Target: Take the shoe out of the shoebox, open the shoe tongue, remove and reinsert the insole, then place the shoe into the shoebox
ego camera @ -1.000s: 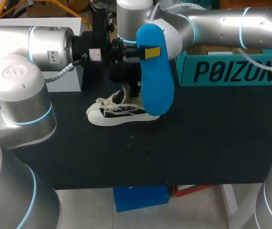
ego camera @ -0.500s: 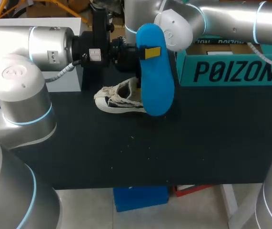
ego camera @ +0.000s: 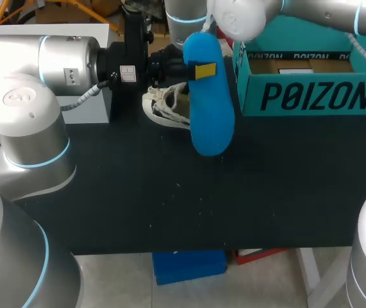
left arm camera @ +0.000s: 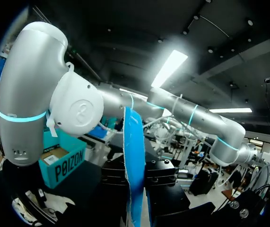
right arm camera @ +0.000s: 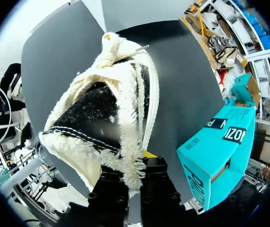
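Head view: our L gripper (ego camera: 199,70) clamps the blue insole (ego camera: 209,115) upright, R gripper (right arm camera: 135,165) clamps the shoe (ego camera: 166,106) beside it; insole's out, so we judge reinsertion's next, needing toe-to-opening alignment.

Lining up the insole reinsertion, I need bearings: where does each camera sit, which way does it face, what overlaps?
Head view: above, behind, facing down on the table; left arm, right arm show, left gripper holding the insole.
Left wrist view: out past the insole's edge to the right arm.
Right wrist view: out over the right gripper, onto the held shoe.
Shared: all see the shoebox.
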Tool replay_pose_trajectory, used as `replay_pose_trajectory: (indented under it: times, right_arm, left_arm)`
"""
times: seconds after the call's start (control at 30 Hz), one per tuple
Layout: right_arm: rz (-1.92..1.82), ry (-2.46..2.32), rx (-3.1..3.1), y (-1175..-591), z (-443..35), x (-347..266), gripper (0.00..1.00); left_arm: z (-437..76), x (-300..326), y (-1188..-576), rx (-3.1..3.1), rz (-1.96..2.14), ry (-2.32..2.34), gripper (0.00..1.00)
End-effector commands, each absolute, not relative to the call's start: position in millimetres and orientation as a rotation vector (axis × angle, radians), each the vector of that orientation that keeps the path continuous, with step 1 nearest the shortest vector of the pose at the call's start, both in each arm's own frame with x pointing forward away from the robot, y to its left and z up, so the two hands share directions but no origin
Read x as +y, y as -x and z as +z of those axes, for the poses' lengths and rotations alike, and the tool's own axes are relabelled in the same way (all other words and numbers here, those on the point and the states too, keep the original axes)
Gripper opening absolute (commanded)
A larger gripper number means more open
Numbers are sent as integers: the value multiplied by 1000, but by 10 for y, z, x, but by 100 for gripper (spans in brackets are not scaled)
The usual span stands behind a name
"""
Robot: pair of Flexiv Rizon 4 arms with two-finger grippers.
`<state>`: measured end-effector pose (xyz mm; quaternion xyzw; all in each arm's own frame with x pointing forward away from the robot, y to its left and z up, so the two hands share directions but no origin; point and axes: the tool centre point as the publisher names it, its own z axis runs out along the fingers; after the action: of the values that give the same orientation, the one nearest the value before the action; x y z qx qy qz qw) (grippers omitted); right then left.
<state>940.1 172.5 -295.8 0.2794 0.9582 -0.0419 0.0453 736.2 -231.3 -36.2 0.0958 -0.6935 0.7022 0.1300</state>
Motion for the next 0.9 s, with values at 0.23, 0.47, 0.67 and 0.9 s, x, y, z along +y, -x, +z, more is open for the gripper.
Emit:
replay_pose_trajectory:
  times: [0.23, 0.47, 0.67, 0.9]
  right_arm:
    - [-94, -1474, 2609, -9222, -2893, 1818, 0]
    - [-79, -1624, 2523, -9109, -3047, 1901, 0]
    - [-64, -1716, 2479, -9049, -3178, 1948, 0]
    - [-68, -1790, 2412, -9000, -3280, 1962, 0]
  left_arm:
    - [-373, -2335, -7360, -2016, 2044, -281, 0]
    - [-373, -2335, -7360, -2016, 2044, -281, 0]
    - [-373, -2335, -7360, -2016, 2044, -281, 0]
    - [-373, -2335, -7360, -2016, 2044, -281, 0]
